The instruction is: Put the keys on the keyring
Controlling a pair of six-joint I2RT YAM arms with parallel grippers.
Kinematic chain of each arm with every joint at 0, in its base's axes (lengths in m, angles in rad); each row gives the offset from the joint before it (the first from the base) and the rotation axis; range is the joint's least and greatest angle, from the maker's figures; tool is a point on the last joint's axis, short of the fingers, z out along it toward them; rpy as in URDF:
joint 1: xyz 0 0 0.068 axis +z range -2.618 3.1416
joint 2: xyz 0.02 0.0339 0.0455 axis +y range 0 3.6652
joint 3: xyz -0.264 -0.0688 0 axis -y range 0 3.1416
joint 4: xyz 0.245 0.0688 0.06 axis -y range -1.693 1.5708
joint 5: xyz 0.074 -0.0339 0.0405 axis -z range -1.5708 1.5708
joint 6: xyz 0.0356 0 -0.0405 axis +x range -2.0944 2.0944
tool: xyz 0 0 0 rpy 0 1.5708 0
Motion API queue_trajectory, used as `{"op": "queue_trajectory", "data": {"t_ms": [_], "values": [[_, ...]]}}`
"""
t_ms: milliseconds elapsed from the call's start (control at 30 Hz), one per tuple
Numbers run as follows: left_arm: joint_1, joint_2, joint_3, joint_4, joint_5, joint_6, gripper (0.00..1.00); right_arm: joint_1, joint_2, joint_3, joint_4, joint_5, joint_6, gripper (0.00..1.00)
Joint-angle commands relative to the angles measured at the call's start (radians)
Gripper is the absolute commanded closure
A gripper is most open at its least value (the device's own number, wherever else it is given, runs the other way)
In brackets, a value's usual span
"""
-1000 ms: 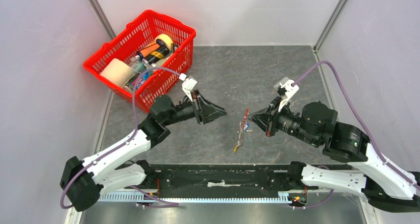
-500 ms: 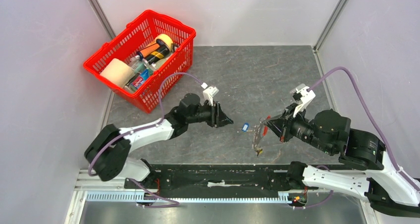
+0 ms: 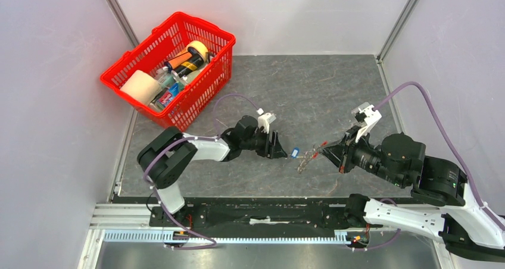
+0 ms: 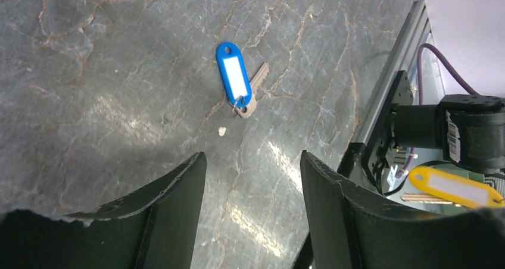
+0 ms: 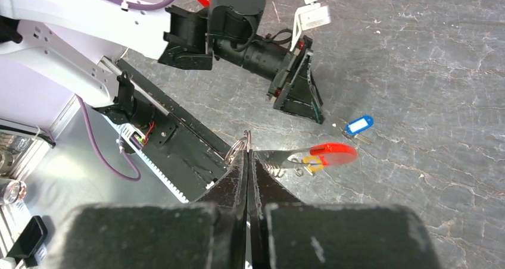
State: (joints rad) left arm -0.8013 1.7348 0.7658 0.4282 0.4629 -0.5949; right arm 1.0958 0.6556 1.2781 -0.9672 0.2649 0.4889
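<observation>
The left claw (image 4: 251,159) sits low over the bench (image 3: 286,90) with its two dark fingers (image 4: 178,191) spread apart and nothing between them. Just ahead of it, in line with the gap between the fingers, the key (image 4: 238,85) lies flat on the grey marbled surface, close to the tips but not touching them. It is tiny next to the claw: a bright blue oval head (image 4: 233,77) with a white label window, and a short silvery blade (image 4: 259,78) angled out from under one end of it.

From above, the key lies between the two arms, nearer the left one. The right claw (image 5: 247,153) faces it from the other side, its fingers pressed together and pinching the wire loop of the keyring (image 5: 286,157). The keyring hangs down from those tips, carrying a flat silvery piece, a red tag (image 5: 333,152) and a small yellow tag (image 5: 312,161) tucked beneath the red one. In the right wrist view the red tag ends short of the key, with bare bench between them; the keyring is high above the bench.

Well apart, at the far left corner, stands a red basket (image 3: 178,16) holding tape rolls and other small goods
</observation>
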Motion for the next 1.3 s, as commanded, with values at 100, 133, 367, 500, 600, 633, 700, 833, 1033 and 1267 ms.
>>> {"op": "queue_trajectory", "data": {"t_ms": [100,133,367,500,600,633,700,833,1033,1267], "values": [[-0.007,0.107,0.079,0.082,0.005,0.072,0.4,0.004,-0.012,0.032,0.021,-0.015,0.012,1.0],[-0.007,0.118,0.079,0.09,0.005,0.071,0.41,0.004,-0.013,0.032,0.023,-0.015,0.013,1.0],[-0.007,0.165,0.084,0.128,0.013,0.071,0.46,0.004,-0.017,0.017,0.036,-0.023,0.009,1.0],[-0.007,0.187,0.087,0.158,0.031,0.067,0.47,0.004,-0.017,0.012,0.041,-0.029,0.005,1.0],[-0.008,0.211,0.087,0.199,0.055,0.045,0.48,0.004,-0.016,0.008,0.044,-0.032,0.006,1.0],[-0.009,0.219,0.087,0.209,0.059,0.042,0.49,0.004,-0.016,0.007,0.045,-0.033,0.007,1.0],[-0.01,0.235,0.088,0.227,0.063,0.034,0.5,0.004,-0.016,0.006,0.046,-0.034,0.007,1.0],[-0.014,0.259,0.089,0.254,0.077,0.022,0.52,0.004,-0.016,0.0,0.045,-0.032,0.007,1.0],[-0.015,0.27,0.091,0.256,0.08,0.028,0.56,0.004,-0.016,-0.002,0.048,-0.042,0.01,1.0],[-0.018,0.284,0.092,0.268,0.085,0.023,0.59,0.003,-0.017,-0.003,0.051,-0.048,0.013,1.0]]}}
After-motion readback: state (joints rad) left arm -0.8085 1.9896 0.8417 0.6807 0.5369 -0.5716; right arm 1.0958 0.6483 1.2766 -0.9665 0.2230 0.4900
